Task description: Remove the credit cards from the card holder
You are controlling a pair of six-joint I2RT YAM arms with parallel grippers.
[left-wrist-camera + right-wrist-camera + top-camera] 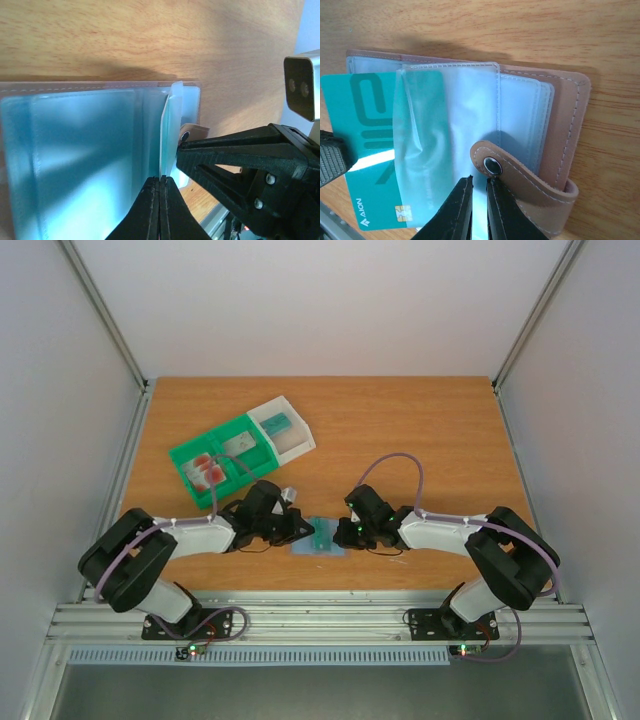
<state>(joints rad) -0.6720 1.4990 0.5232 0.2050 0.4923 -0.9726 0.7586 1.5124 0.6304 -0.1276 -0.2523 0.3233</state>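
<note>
We see the card holder (322, 548) lying open on the bench (430, 430) near its front edge, midway between the two arms; it is tan outside with clear sleeves (460, 100) inside. The left hand (303, 530) reaches it from the left, its fingers pressed fully together on the outer edge of a teal card (372, 195). About half of that card sticks out of a sleeve toward the left hand. The right hand (480, 179) comes from the opposite side. Its fingers are drawn almost together, leaving only a narrow slit, and they nip the sleeves of the card holder just beside the undone snap strap (520, 187). Well apart, toward the back left of the bench, sits a green-and-white tray (215, 432). Pale cards with red blotches (208, 472) lie in one green compartment, and a greenish card (277, 423) lies in the white one.
</note>
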